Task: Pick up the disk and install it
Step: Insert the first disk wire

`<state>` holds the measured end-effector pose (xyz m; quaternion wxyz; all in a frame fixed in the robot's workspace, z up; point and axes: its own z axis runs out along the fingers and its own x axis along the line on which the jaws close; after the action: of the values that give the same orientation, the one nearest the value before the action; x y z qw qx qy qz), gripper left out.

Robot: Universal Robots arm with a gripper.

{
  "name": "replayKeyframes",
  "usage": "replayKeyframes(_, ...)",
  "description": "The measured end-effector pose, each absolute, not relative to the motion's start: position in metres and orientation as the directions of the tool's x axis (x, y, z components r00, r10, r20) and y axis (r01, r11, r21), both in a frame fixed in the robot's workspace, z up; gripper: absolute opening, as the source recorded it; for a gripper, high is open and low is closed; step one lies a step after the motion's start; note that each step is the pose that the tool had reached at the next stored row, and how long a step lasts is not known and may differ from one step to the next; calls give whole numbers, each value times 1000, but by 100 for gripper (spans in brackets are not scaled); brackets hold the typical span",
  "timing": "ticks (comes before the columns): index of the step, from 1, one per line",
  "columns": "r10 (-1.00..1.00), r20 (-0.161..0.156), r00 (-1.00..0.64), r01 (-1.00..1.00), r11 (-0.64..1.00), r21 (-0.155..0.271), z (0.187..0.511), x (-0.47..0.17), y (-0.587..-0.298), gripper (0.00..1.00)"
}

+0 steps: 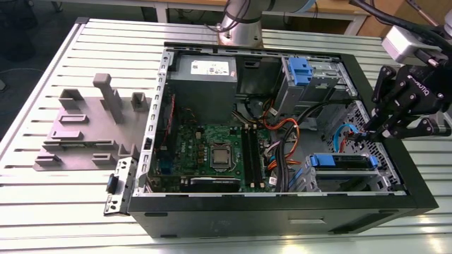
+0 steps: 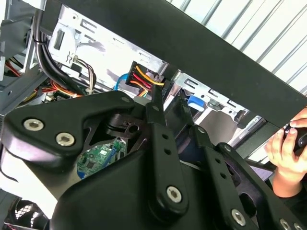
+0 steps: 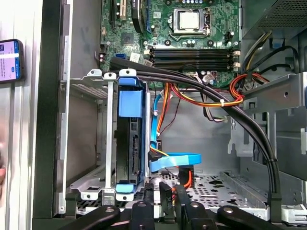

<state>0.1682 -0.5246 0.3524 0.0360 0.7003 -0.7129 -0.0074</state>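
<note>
Seeing the disk [image 1: 342, 161] seated just beside the gripper [image 1: 365, 134] (part open), we'd go slow round the cables [image 3: 175, 160].

A slatted metal table [image 1: 56, 211] stands (dark floor [image 1: 18, 69] beside).

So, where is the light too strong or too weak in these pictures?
Exterior view: the slatted table glares white, the computer case interior is shaded. Second wrist view: the slats wash out behind the dark case rim. First wrist view: the motherboard is evenly lit, the disk darker.
</note>
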Motion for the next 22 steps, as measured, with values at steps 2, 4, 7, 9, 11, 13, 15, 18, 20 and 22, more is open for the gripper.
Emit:
replayKeyframes(2, -999, 42, -17, -998, 19, 61, 352, 168, -525, 30)
replayKeyframes(4, -999, 42, -16, -998, 19, 61, 352, 168, -524, 24)
replayKeyframes(7, -999, 42, -16, -998, 19, 61, 352, 168, -524, 11)
replayKeyframes(9, -999, 42, -16, -998, 19, 61, 352, 168, -524, 11)
replayKeyframes(11, -999, 43, -17, -998, 19, 61, 352, 168, -524, 11)
replayKeyframes(13, -999, 47, -16, -998, 19, 61, 352, 168, -524, 11)
replayKeyframes(15, -999, 50, -17, -998, 20, 61, 352, 168, -524, 18)
replayKeyframes(18, -998, 58, -17, -998, 20, 61, 352, 168, -524, 18)
replayKeyframes(20, -998, 65, -16, -998, 20, 61, 352, 168, -524, 18)
replayKeyframes(22, -997, 72, -17, -998, 21, 60, 352, 168, -524, 19)
